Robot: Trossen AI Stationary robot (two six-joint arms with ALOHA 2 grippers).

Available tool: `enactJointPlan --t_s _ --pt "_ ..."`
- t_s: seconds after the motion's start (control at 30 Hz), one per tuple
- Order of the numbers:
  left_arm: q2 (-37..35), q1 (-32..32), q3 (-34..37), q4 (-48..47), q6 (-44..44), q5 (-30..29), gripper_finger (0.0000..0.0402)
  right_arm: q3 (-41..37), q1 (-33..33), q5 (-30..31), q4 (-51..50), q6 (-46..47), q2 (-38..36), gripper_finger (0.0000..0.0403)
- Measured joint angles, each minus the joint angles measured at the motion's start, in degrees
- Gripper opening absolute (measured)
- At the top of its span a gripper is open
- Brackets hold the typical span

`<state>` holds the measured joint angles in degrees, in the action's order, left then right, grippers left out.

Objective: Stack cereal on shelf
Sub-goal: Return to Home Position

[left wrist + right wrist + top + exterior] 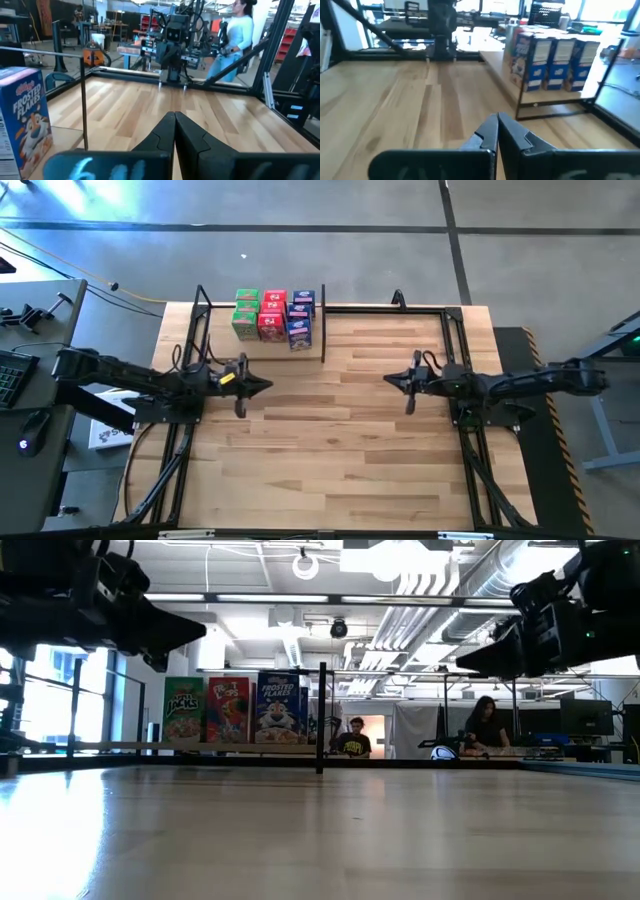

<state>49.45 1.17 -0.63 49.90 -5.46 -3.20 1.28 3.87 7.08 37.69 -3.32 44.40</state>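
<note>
Left tool: the left tool (pixel 262 386) hangs at the 9 o'clock side of the tabletop (pixel 330 450), nose toward 3 o'clock. Its fingers are pressed together with nothing between them.
Shelf: the shelf (pixel 215 340) sits at about 11 o'clock on the tabletop, just past the left tool toward 12 o'clock.
Cereal: the cereal (pixel 273 315) stands on the shelf in three files, green, red, then blue, just short of the divider (pixel 323 330) on the blue side.
Right tool: the right tool (pixel 392 380) is at the 3 o'clock side, nose toward 9 o'clock. It is closed tight and empty, well apart from the shelf.
Step in hand: going home, I'd say. Both arms already look level and drawn in, so little seems left to do.
Doing it well: keep both tools closed. Move the left arm back toward 9 o'clock, never toward 12, where the shelf front and boxes are near.
Only the low view shows: the printed fronts, green box (pixel 183 710), red box (pixel 229 710) and blue box (pixel 277 708), all upright and square. Two people (pixel 352 738) are seated far behind.
Only the right wrist view shows: the blue file side-on (pixel 555 57), three boxes deep and evenly lined up.
Only the high view shows: all three files together, and both arms clear of them.
</note>
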Motion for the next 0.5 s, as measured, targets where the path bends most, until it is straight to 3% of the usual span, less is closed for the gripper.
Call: enactJointPlan --t_s 0.23,0.5 --pt "-9.27 1.0 -0.11 -7.34 0.1 0.86 0.0 -0.72 3.39 -0.1 -12.68 -0.26 -13.59 0.0" --pt "-26.17 3.97 -0.06 -24.93 0.16 1.33 0.0 -0.72 6.02 -3.07 -25.99 0.94 -28.32 0.0"
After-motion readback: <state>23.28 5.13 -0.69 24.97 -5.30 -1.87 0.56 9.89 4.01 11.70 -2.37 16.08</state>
